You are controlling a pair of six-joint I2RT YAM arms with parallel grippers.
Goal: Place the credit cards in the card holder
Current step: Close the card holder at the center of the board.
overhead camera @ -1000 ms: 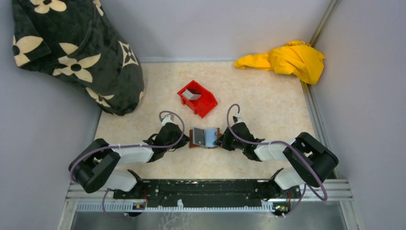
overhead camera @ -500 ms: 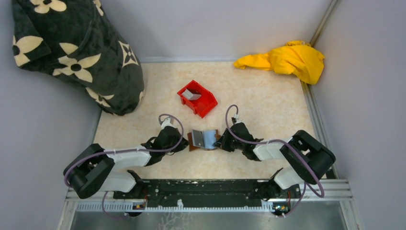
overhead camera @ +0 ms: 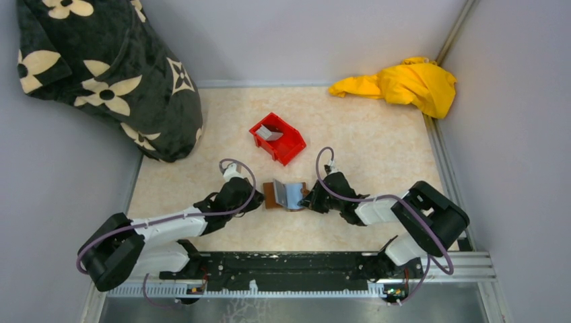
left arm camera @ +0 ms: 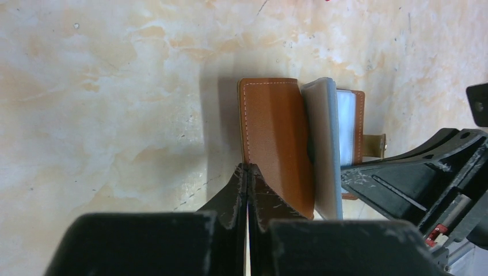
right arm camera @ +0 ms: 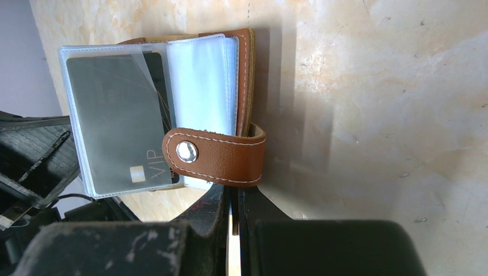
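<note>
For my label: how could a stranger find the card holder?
On the beige table, near the red bin, the card holder lies between the left gripper and the right gripper. Only it is brown leather, with clear sleeves and a snap strap.

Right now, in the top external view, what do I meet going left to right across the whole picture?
Black flowered fabric → left gripper → card holder → right gripper → yellow cloth. The red bin is left out: it overlaps the card holder sideways.
</note>
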